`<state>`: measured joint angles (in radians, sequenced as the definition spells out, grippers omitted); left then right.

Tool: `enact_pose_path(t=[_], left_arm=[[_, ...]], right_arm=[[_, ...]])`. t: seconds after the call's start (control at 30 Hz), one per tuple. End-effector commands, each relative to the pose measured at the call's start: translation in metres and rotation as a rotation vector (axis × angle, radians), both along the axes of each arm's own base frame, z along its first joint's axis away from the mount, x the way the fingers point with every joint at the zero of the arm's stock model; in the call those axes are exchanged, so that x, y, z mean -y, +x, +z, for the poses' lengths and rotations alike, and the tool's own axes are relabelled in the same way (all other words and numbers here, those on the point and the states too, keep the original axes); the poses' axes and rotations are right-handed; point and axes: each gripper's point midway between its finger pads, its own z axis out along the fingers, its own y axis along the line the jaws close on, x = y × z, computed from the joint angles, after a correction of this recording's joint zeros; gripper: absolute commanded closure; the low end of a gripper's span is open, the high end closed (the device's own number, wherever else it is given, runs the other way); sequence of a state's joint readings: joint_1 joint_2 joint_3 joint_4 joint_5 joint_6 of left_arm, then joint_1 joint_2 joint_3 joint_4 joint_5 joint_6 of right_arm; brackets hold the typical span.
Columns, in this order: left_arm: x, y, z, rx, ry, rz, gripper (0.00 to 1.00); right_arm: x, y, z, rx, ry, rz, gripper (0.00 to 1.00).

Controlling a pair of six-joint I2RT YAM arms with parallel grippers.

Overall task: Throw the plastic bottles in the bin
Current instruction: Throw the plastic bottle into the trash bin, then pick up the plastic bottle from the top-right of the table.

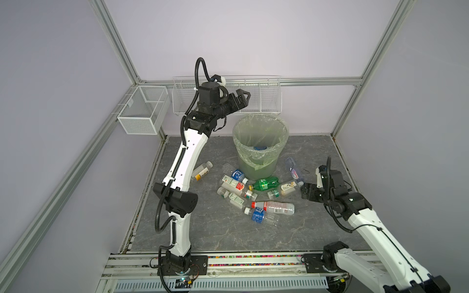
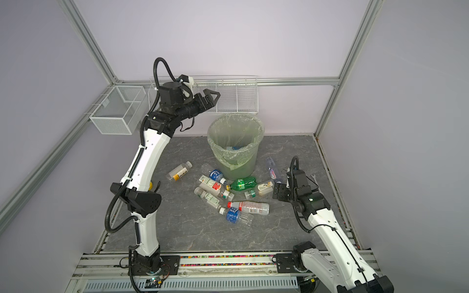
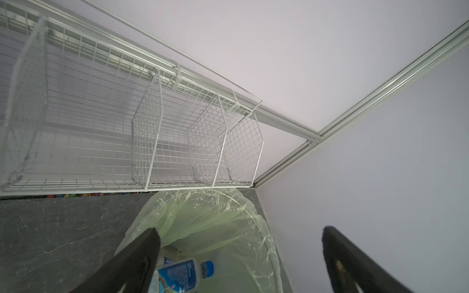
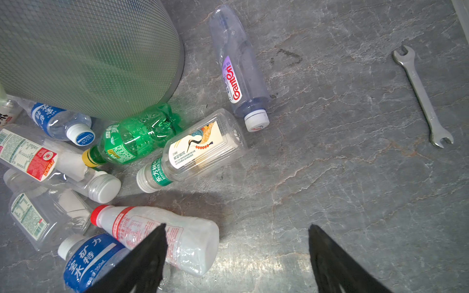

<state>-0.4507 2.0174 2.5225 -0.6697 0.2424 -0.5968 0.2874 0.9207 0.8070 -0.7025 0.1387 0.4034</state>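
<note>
The left gripper (image 3: pixel 241 229) hangs with its black fingers spread wide and empty, held high, I judge, so that a drop lands in the bin (image 3: pixel 265 225) beneath its tips. A blue-labelled bottle (image 3: pixel 182 274) lies down there on the crinkled clear liner. Beyond the tips runs the white wire rack (image 3: pixel 152 126).

The right gripper (image 4: pixel 237 225), likewise spread and empty, hovers low over the veined grey table (image 4: pixel 330 177), close beside a milky, soft-walled red-capped bottle (image 4: pixel 193 241). Ahead lie a ribbed green bottle (image 4: pixel 137 137) against the bin's foot, and, well aside, a steel wrench (image 4: pixel 422 96).
</note>
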Motion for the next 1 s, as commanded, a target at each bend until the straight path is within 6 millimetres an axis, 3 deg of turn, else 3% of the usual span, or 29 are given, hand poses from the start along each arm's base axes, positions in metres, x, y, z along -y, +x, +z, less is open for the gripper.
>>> enact_pose_path(t=[0.0,0.13,0.2,0.37,0.53,0.67,0.77,0.87,0.97], left_arm=[[-0.014,-0.03,0.024,0.011,0.022,-0.01,0.01],[-0.022,-0.046,0.004,-0.039,0.129,-0.022,0.01],[-0.029,-0.05,-0.011,-0.058,0.198,-0.016,0.01],[-0.04,-0.066,-0.047,-0.109,0.34,-0.043,0.01],[-0.049,-0.082,-0.065,-0.031,0.429,-0.072,0.01],[-0.057,-0.094,-0.076,0.039,0.358,-0.066,0.0],[-0.08,-0.094,-0.089,-0.03,0.251,-0.011,0.0],[-0.095,-0.088,-0.114,-0.15,0.153,-0.038,0.0],[-0.091,-0.093,-0.138,-0.178,0.159,-0.149,0.0]], right_arm=[[0.004,0.002,0.003,-0.013,-0.025,-0.012,0.12],[0.003,0.01,-0.001,-0.048,-0.049,0.005,0.12],[0.002,0.02,0.01,-0.029,-0.053,0.0,0.12],[0.0,0.035,0.004,-0.045,-0.089,0.023,0.12],[0.003,0.048,0.001,-0.091,-0.13,0.014,0.12],[-0.005,0.059,-0.001,-0.101,-0.092,0.031,0.12],[-0.014,0.068,-0.003,-0.11,-0.064,0.068,0.12],[-0.017,0.077,-0.006,-0.115,-0.063,0.08,0.12],[-0.017,0.086,-0.01,-0.126,-0.073,0.079,0.12]])
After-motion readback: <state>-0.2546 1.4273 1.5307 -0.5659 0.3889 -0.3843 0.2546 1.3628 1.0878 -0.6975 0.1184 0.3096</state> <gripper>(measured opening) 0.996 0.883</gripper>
